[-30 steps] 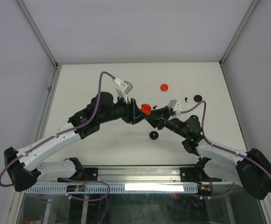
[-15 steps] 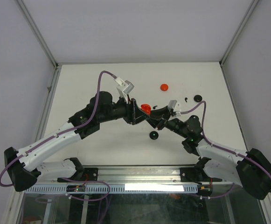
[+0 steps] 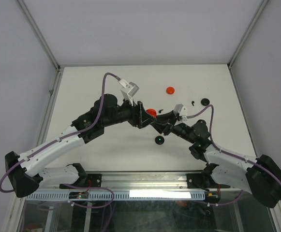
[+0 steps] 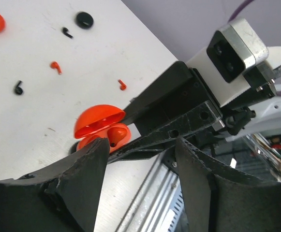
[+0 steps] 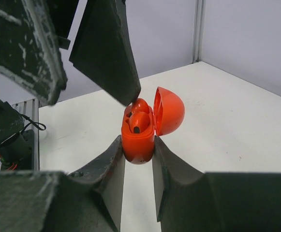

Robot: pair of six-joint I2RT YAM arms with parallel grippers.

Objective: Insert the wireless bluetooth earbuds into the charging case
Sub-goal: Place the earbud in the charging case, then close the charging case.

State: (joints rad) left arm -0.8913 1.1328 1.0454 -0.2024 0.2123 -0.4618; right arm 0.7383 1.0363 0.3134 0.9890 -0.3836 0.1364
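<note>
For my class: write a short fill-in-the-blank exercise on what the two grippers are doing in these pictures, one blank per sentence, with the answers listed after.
1. The right gripper is shut on the red ____, holding it by its base.
2. That case has its lid ____.
3. The earbuds seated inside it are ____ in colour.
4. The left gripper, near the case, has its jaws ____ and holds nothing.

Missing words: charging case; open; red; open.
</note>
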